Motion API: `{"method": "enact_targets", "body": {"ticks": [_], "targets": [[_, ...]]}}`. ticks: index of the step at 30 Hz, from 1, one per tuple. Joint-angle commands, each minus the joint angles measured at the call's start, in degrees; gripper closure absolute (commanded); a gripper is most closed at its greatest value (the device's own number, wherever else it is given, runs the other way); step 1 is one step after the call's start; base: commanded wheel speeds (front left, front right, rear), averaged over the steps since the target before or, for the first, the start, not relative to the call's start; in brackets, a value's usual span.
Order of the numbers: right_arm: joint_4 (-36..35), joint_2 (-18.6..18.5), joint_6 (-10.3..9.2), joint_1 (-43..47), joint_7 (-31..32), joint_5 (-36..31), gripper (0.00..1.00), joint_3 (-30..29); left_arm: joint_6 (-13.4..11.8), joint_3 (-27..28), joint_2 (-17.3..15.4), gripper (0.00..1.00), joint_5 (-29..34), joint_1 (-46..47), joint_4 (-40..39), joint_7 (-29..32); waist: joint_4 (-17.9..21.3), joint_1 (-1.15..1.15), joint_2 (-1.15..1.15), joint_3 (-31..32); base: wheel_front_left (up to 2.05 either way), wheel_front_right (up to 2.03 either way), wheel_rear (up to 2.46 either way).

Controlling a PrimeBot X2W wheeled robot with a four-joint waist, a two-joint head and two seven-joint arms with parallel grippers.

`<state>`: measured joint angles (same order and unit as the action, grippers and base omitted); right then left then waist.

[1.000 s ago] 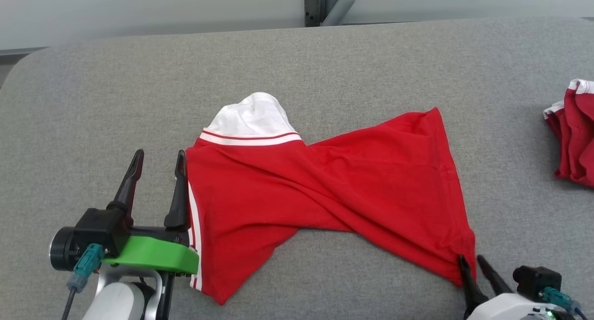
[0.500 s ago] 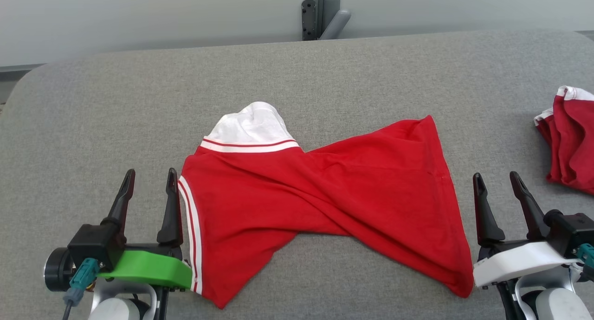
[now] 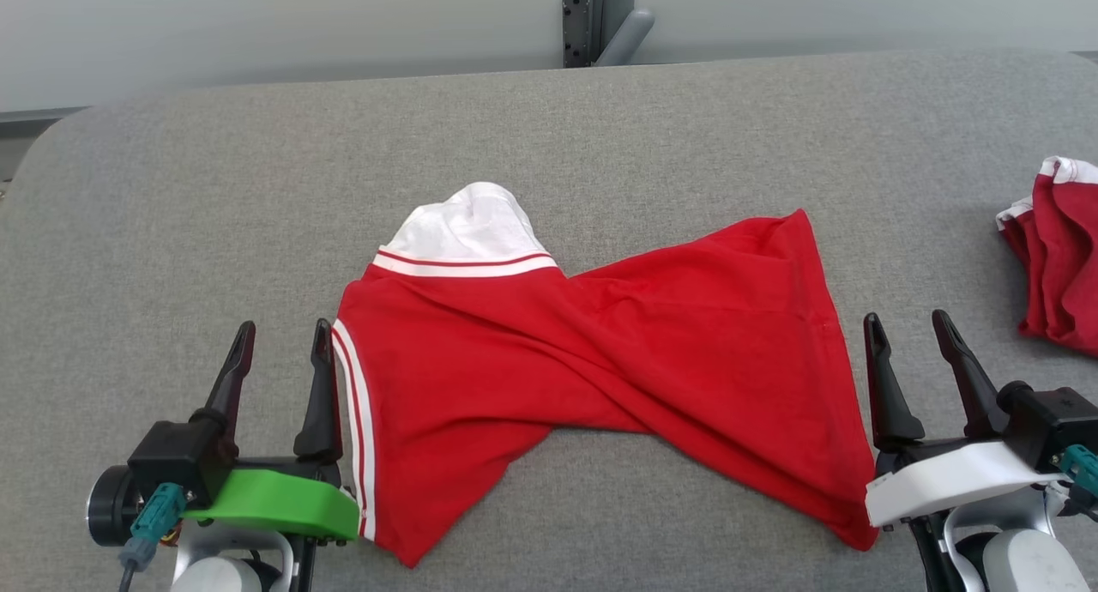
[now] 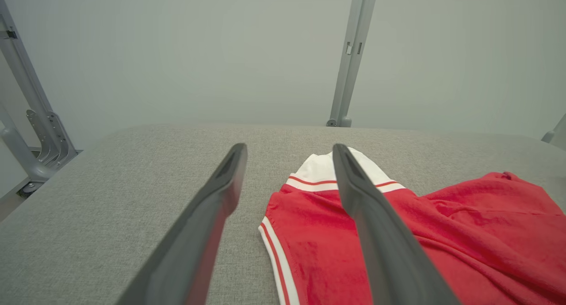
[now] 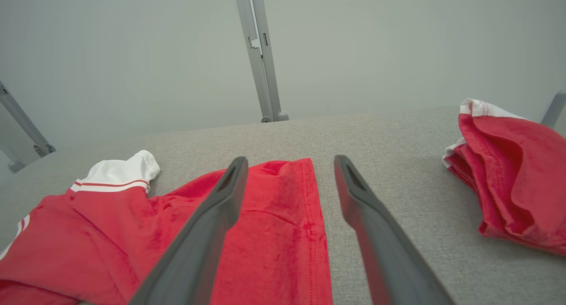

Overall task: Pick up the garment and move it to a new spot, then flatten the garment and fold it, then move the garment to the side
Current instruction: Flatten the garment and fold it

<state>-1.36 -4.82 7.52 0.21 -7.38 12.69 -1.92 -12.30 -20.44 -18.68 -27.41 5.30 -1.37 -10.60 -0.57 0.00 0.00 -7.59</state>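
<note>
Grey table (image 3: 257, 189), twisted red-and-white garment (image 3: 600, 352)

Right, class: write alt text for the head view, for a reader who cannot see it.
A red garment with white striped trim lies twisted on a grey fabric table between the robot's open left gripper and open right gripper, neither holding it. A second red garment lies bunched at the far right.

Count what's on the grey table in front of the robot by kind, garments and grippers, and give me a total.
Red-and-white garments: 2, the spread garment in the middle and the bunched garment at the right edge
Grippers: 2, the left gripper and the right gripper, both open and holding nothing
Total: 4
</note>
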Motion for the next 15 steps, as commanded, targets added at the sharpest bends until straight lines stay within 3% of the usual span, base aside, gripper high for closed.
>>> {"method": "enact_targets", "body": {"ticks": [1, 9, 15], "targets": [[-0.5, 0.0, -0.07, -0.4, 0.2, 0.2, 0.00, 0.1, -0.2, 0.3, 0.0, 0.00, -0.1, 0.1, -0.3, -0.1, 0.1, 0.00, 0.00, -0.5, 0.00, 0.00, 0.00], [-1.9, -0.6, -0.07, -3.0, 0.7, 0.4, 0.00, 1.0, 4.1, -1.6, 0.5, 0.00, -2.1, 10.6, 2.2, 5.4, 1.4, 0.00, 0.00, -5.8, 0.00, 0.00, 0.00], [-1.1, -1.0, -0.07, -5.6, 0.0, 0.9, 0.00, 2.6, 10.9, -3.3, 2.0, 0.00, -8.2, 21.1, 17.4, 15.1, 4.2, 0.00, 0.00, -10.0, 0.00, 0.00, 0.00]]}}
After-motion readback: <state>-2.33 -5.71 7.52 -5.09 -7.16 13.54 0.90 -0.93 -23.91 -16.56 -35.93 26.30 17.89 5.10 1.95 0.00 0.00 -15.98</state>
